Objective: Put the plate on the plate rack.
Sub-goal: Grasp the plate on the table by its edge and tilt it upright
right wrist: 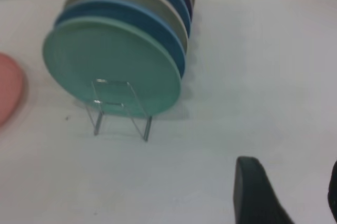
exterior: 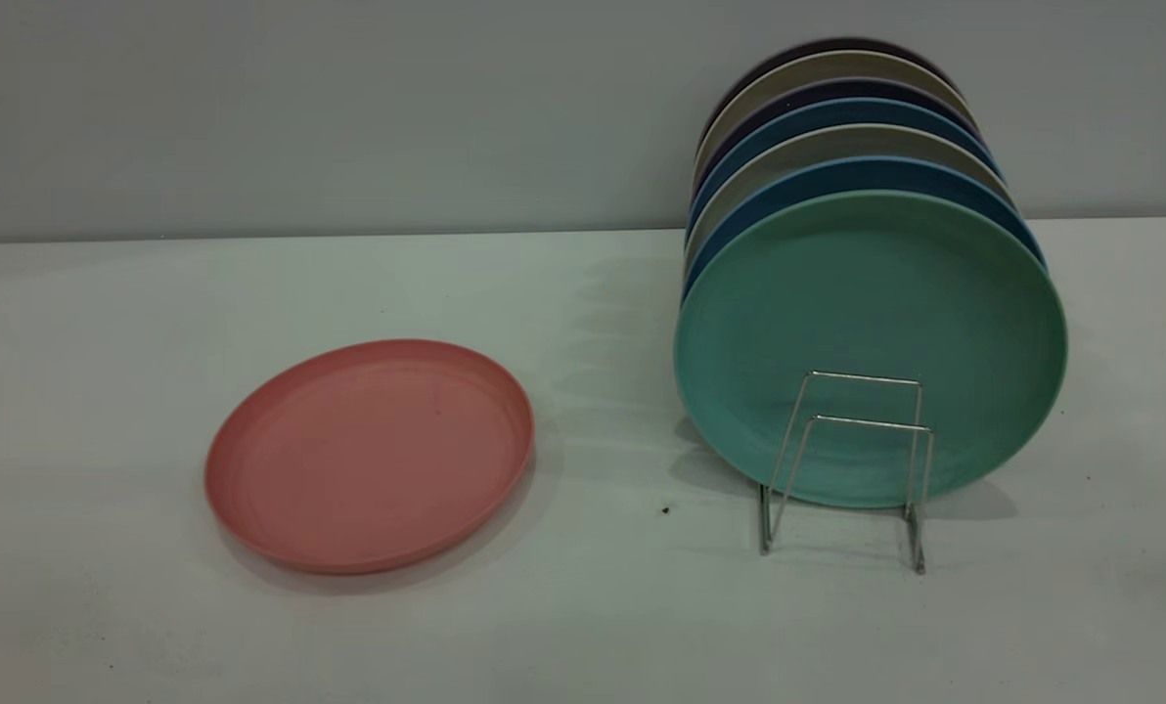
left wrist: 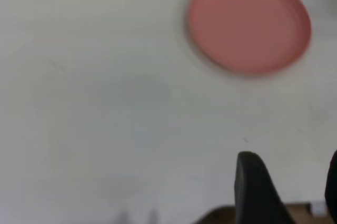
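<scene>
The salmon-pink plate [exterior: 370,454] lies flat on the white table, left of centre. It also shows in the left wrist view [left wrist: 248,22] and partly in the right wrist view [right wrist: 9,93]. The silver wire plate rack [exterior: 913,515] stands at the right, with its front loop dividers empty; it also shows in the right wrist view [right wrist: 120,109]. Neither arm shows in the exterior view. My left gripper [left wrist: 287,163] is open and empty above bare table, well short of the pink plate. My right gripper [right wrist: 287,165] is open and empty, off to one side of the rack.
A teal-green plate [exterior: 872,347] stands upright in the rack, with several blue and beige plates [exterior: 842,147] behind it. The table's back edge meets a grey wall [exterior: 348,108]. A small dark speck [exterior: 664,509] lies between plate and rack.
</scene>
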`<state>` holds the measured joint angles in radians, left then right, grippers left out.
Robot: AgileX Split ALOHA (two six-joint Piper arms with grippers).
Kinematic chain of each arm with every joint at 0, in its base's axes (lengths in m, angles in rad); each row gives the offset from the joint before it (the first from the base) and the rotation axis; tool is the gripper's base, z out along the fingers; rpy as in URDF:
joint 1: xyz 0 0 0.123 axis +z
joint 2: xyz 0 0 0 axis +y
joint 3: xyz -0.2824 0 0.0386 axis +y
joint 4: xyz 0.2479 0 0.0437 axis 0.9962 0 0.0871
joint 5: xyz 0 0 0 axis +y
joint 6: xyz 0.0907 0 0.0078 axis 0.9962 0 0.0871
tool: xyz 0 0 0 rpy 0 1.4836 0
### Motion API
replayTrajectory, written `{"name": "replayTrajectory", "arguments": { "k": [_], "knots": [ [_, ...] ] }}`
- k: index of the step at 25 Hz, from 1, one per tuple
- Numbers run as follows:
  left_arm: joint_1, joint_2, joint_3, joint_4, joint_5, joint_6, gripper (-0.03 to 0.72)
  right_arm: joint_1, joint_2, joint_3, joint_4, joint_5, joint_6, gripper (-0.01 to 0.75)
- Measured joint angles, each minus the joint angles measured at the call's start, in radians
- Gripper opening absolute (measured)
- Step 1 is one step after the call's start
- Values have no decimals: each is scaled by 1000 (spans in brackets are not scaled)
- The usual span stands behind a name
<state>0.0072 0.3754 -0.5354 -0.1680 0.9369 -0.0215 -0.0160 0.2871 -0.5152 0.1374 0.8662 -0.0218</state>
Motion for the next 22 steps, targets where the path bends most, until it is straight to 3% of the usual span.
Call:
{"name": "replayTrajectory", "arguments": {
  "k": [8, 13, 18, 22],
  "knots": [
    [-6, 506, -59, -114, -206, 232, 358, 0, 493, 0, 89, -355, -43, 357],
    [104, 826, -197, -260, -243, 411, 358, -33, 778, -17, 157, -550, -101, 357],
    [260, 1048, -288, -665, -230, 749, 358, -174, 1000, -124, 259, -550, -233, 345],
    [318, 1197, -301, -888, -247, 965, 358, -298, 1133, -191, 523, -496, -434, 302]
  ]
}}
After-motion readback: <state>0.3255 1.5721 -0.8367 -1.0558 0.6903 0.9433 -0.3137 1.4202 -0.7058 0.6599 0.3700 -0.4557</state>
